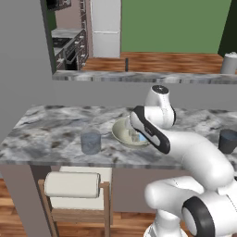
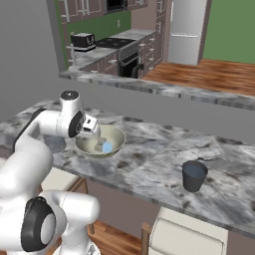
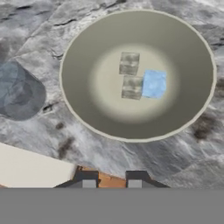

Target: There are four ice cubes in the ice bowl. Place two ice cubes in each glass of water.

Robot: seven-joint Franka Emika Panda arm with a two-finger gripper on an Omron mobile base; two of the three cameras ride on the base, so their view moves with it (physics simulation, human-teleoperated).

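Nearest the base, under the counter's front edge, a wooden chair has a pale padded backrest [image 1: 72,184]; a second chair's pale backrest [image 2: 187,238] shows at the bottom of the right base view. Above them runs the grey marbled counter [image 1: 46,134].

On the counter, one glass of water [image 1: 90,142] stands at about 9 o'clock from the ice bowl [image 1: 119,132] in the left base view, near it but apart. The other glass [image 2: 193,175] stands well apart toward 4 o'clock of the bowl in the right base view, with bare marble between. In the hand view the first glass [image 3: 19,94] lies at 9 o'clock of the bowl [image 3: 87,48], just beside its rim.

Three ice cubes rest in the middle of the bowl: two greyish ones [image 3: 129,63] [image 3: 131,87], one above the other, and a light blue cube [image 3: 154,83] touching the lower grey one at its 3 o'clock side. A fourth cube cannot be made out in the bowl.

The gripper [image 3: 111,184] hangs above the bowl's near rim, at 6 o'clock of the cubes; its two dark tips stand a narrow gap apart with nothing between them, touching neither bowl nor cube.

The arm rises from the base, bends over the counter's edge, and the hand [image 2: 91,125] points down at the bowl's near-left side.

Beyond, a raised ledge [image 2: 164,88] crosses the scene, and behind it are a stove [image 2: 130,57], a toaster [image 2: 82,41] and a pale fridge [image 2: 186,30].
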